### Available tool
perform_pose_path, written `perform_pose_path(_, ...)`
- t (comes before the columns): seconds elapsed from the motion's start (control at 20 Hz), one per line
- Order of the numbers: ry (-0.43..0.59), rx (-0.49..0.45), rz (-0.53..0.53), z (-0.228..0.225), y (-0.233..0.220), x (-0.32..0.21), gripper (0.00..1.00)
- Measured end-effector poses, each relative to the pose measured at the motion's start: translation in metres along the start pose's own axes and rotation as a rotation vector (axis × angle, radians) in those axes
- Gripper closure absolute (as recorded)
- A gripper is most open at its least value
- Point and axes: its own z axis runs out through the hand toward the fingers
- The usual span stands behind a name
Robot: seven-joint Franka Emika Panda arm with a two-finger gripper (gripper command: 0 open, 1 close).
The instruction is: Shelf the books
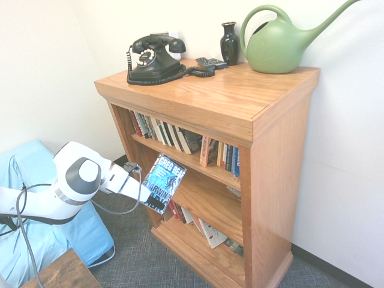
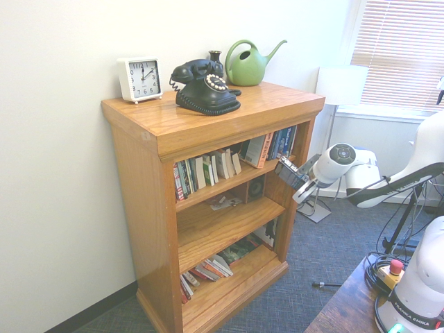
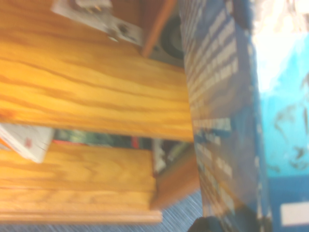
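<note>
I am at the carrying-in step: the oak bookcase with three open shelves (image 1: 273,180) stands in front of me, and the thick paperback with the glossy blue-and-black cover and large white lettering (image 1: 162,183) is not yet on any shelf. It hangs tilted in the air just off the front of the middle shelf (image 1: 210,201), at about nine o'clock from that shelf's bare stretch in the first exterior view, its cover facing outward. My judgement is that the next move calls for carrying it inward toward three o'clock, through the opening between the middle board and the row of thin-spined books (image 1: 174,137) above, and righting it so it clears the upper board before I let go. The bare wood there looks roomy enough; the risk I see is a corner catching the shelf's front edge. My claw (image 1: 139,183) is clenched on the paperback's near edge, grasping nothing else and touching no shelf.
</note>
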Motion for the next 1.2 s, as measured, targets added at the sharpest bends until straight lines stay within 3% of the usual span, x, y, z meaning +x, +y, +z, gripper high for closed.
perform_pose_path(0.45,-0.148,0.141,-0.007,-0.023,-0.024,0.033,1.00)
perform_pose_path(0.8,-0.135,0.134,0.010,-0.004,-0.020,0.058,1.00)
perform_pose_path(1.2,-0.137,0.142,-0.038,0.032,-0.066,0.066,1.00)
